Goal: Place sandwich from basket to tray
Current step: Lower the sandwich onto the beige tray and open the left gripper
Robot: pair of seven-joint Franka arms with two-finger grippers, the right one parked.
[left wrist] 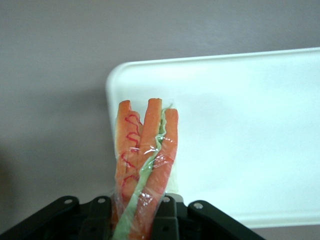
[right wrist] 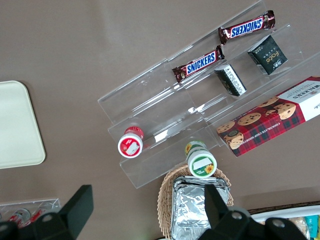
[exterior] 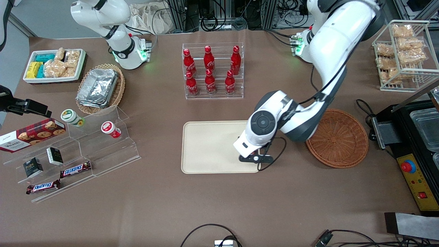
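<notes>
half done: sandwich [left wrist: 142, 160] out of basket [exterior: 337, 139], clamped in hand [left wrist: 142, 215], hanging above tray [exterior: 209, 147] near the corner closest to basket. left: lower, release onto tray.

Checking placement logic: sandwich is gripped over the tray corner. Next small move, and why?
Probably lower, then open. The gripper holds the wrapped sandwich over a corner of the tray, apparently not yet resting on it. The basket is already empty.
</notes>
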